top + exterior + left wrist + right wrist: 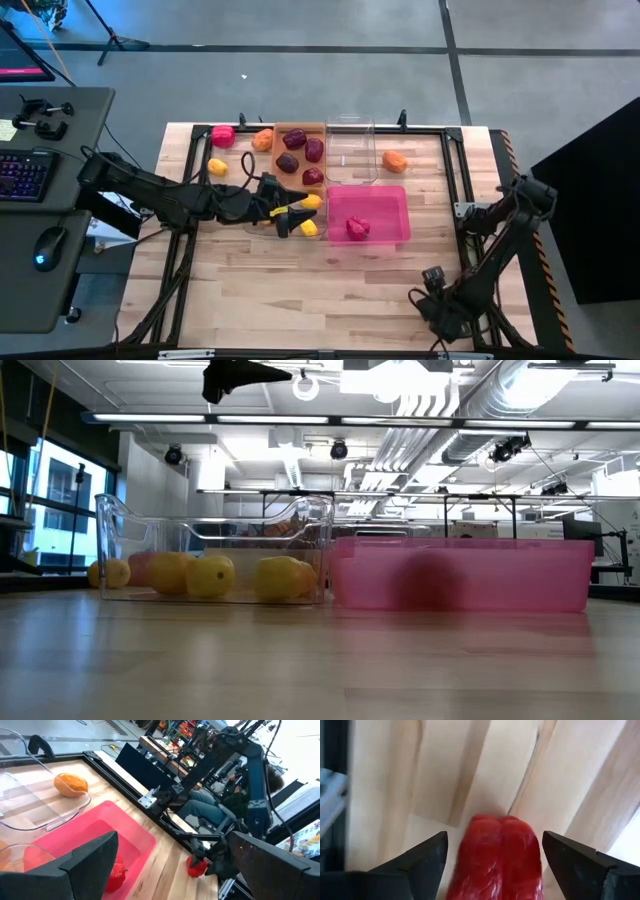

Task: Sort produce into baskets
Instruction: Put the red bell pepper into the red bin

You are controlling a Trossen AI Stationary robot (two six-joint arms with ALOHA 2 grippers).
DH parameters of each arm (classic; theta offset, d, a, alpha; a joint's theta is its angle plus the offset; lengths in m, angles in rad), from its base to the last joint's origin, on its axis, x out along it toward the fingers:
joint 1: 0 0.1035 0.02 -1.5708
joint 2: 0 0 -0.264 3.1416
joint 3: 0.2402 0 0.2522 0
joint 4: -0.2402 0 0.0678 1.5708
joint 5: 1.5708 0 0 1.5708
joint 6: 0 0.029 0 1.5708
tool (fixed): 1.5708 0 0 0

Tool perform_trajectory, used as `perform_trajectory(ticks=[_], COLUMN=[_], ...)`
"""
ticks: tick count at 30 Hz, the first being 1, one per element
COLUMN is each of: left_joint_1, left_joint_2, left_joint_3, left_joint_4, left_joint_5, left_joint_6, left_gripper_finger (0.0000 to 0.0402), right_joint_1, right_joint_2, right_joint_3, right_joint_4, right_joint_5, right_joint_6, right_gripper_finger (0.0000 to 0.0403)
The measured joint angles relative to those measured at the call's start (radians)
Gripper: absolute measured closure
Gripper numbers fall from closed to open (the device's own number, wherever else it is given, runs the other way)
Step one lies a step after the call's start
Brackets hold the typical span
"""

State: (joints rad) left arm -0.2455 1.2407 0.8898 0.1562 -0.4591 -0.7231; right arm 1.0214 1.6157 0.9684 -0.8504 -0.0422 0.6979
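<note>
My left gripper (290, 215) is open and empty. It hovers over a clear bin (262, 222) that holds yellow produce (210, 575), next to the pink bin (395, 200). The pink bin holds one pink-red piece (358, 228). My right gripper (494, 842) is open near the table's front right (432, 280). Its fingers stand on either side of a red pepper (497, 857) that lies on the wood. The pepper also shows in the left wrist view (196, 865). An orange bin (283, 130) holds maroon pieces (300, 155).
A second clear bin (350, 150) stands beside the orange one. Loose on the table lie a pink-red piece (223, 136), an orange piece (263, 140), a yellow piece (217, 167) and another orange piece (395, 160). Black frame rails (455, 180) run round the work area.
</note>
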Motion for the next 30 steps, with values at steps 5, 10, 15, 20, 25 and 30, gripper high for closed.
perform_trajectory(ticks=[5, 10, 15, 20, 25, 30], left_joint_1=[0.0, 0.0, 0.001, 0.005, 0.049, 0.122], left_joint_2=[0.0, 0.0, 0.0, 0.0, -0.023, -0.072], left_joint_3=[0.0, 0.0, 0.0, -0.001, -0.001, 0.0], left_joint_4=[0.002, 0.002, -0.001, 0.12, 0.398, 0.4], left_joint_5=[0.0, -0.001, -0.002, -0.013, 0.024, 0.029], left_joint_6=[-0.01, -0.025, -0.026, -0.013, 0.142, 0.179], left_gripper_finger=[0.0032, 0.0032, 0.0032, 0.0032, 0.0032, 0.0032], right_joint_1=[0.001, 0.001, 0.001, -0.009, -0.053, -0.16], right_joint_2=[0.045, 0.064, 0.065, 0.063, 0.038, -0.051], right_joint_3=[-0.001, -0.001, -0.001, 0.026, 0.118, 0.201], right_joint_4=[0.016, -0.001, -0.008, -0.086, -0.209, -0.285], right_joint_5=[0.001, 0.001, 0.001, 0.002, 0.148, 0.351], right_joint_6=[0.0, 0.027, 0.057, 0.067, -0.002, -0.046], right_gripper_finger=[0.0089, 0.0089, 0.0108, 0.0198, 0.0217, 0.0217])
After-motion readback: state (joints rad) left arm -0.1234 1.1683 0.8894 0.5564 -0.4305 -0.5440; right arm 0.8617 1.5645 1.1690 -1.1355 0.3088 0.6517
